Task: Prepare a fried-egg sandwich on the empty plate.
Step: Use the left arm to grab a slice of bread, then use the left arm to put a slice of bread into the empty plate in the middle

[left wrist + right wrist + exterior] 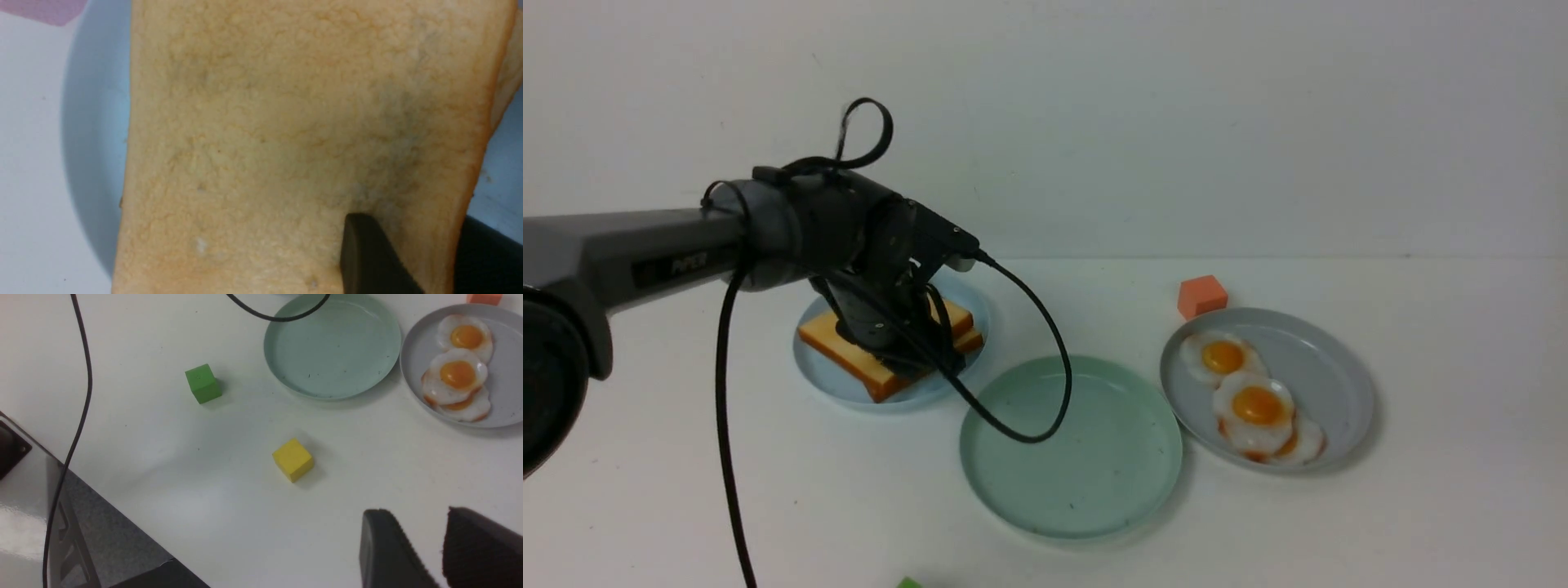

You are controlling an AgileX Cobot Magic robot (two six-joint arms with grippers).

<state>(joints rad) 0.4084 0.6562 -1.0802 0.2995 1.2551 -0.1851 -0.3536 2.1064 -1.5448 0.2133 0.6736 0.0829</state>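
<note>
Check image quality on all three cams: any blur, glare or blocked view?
Front view: evenly lit, soft shadows, but the left arm hides much of the bread. Left wrist view: bread fills the frame, close and soft, two dark fingers intruding. Right wrist view: sharp, mild sheen on the table, right gripper blurred at the edge.

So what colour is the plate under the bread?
The bread plate is light blue, clearest in the front view.

Speckled mint-green plate (1086, 457), golden brown-crusted bread (845, 355), white orange-yolked eggs (1258, 406).
</note>
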